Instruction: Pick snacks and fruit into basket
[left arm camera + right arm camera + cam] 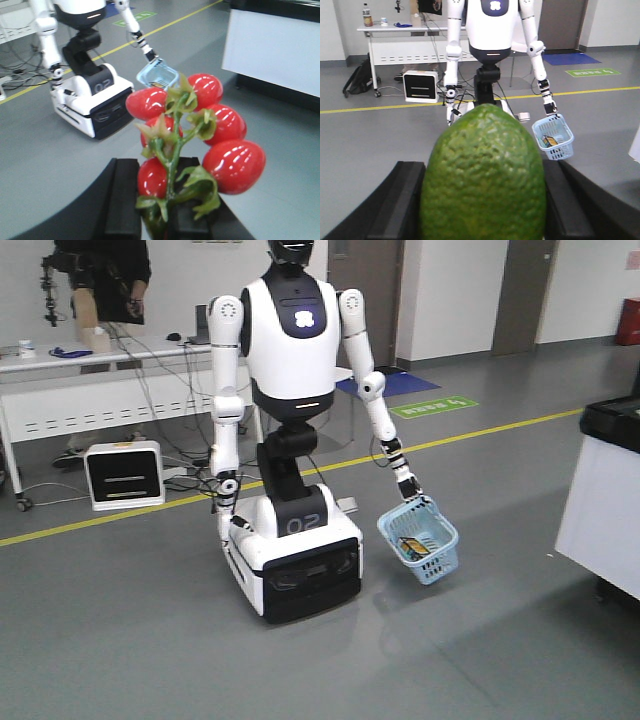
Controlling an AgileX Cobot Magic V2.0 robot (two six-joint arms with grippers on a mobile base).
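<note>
L gripper (167, 222) clamped on the stem of a red fruit cluster (200, 135). The black fingers (122, 200) sit either side of the green stalk. Stalk runs up from the jaws, approx upright in the wrist view, w/ glossy oval fruits fanning out on both sides. Smooth shiny skins, leafy green caps.

R gripper (482, 210) now: closed around a green fruit (482, 175), w/ black fingers (400, 200) pressed to both flanks. Egg-shaped, long axis upright in view, narrower end on top, pebbly dimpled skin.

Basket (440, 550) isn't near either gripper. It hangs well apart, from the hand of a white humanoid robot (290, 390) across the grey floor (150, 640). Light blue plastic, slotted sides, thick rim, tilted w/ the opening toward the camera. There's a dark-and-yellow pack (412, 545) inside, too small to read.
</note>
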